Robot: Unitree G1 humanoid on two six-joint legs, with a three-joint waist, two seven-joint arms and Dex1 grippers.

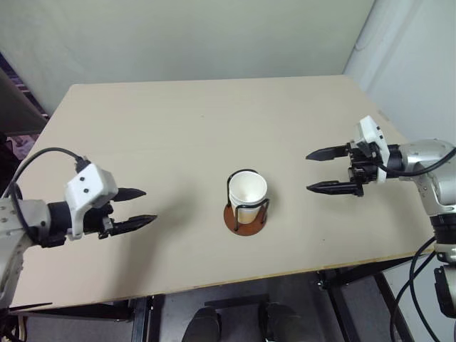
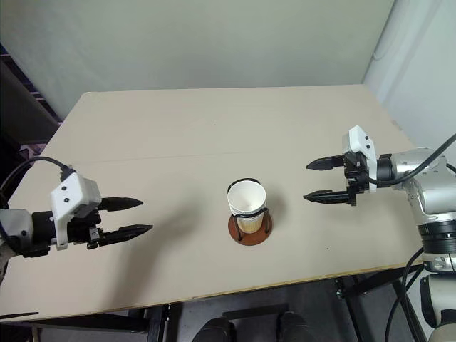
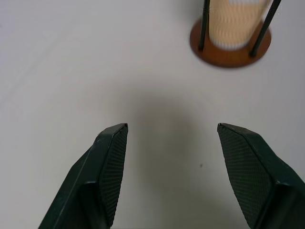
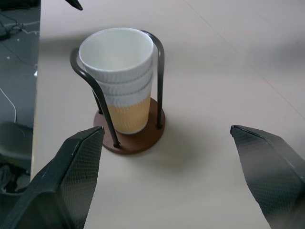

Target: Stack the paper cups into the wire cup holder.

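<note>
The paper cups (image 4: 121, 76) stand nested one inside another within the wire cup holder (image 4: 160, 71), whose black loops rise from a round reddish-brown base (image 1: 246, 222) near the table's front middle. The stack's white rim tops the wires. My left gripper (image 1: 139, 206) hovers open and empty to the left of the holder, fingers pointing toward it. At the right, my right gripper (image 1: 319, 171) is wide open and empty, pointing left at the holder from a short distance. The holder's base and lower cup wall (image 3: 233, 24) appear beyond my left fingertips.
The pale wooden table (image 1: 178, 128) stretches bare behind the holder. Its front edge (image 1: 214, 285) runs close below the holder. A grey wall stands behind the table, and dark cables and a frame lie off the left side.
</note>
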